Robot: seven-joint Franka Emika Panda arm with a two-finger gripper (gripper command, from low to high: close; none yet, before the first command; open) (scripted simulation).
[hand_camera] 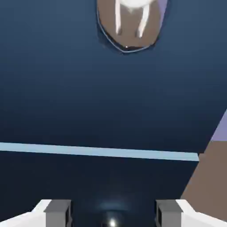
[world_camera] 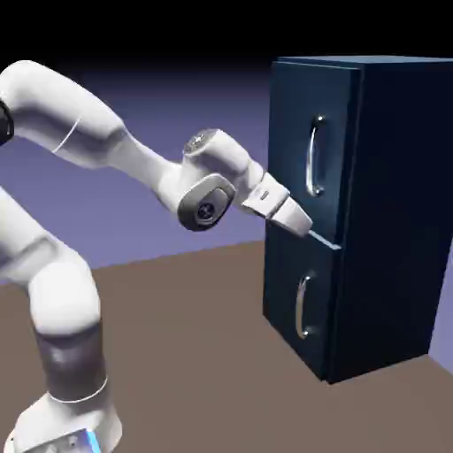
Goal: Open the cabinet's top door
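Nothing is opened so far: the top door (world_camera: pixel 296 150) sits closed on the cabinet (world_camera: pixel 394 221), and we still have all the pulling to do. Our gripper (hand_camera: pixel 113 213) is spread, holding nothing, with the upper handle (world_camera: pixel 311 159) above it. The lower handle (world_camera: pixel 303 307), below it, could snag us.

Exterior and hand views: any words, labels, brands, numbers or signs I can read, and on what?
None that can be read.
Arm joints: small dark marks, too small to make out.
Robot base: small marks beside a blue light, too small to read.
Top door: no lettering shows.
Lower door: no lettering shows.
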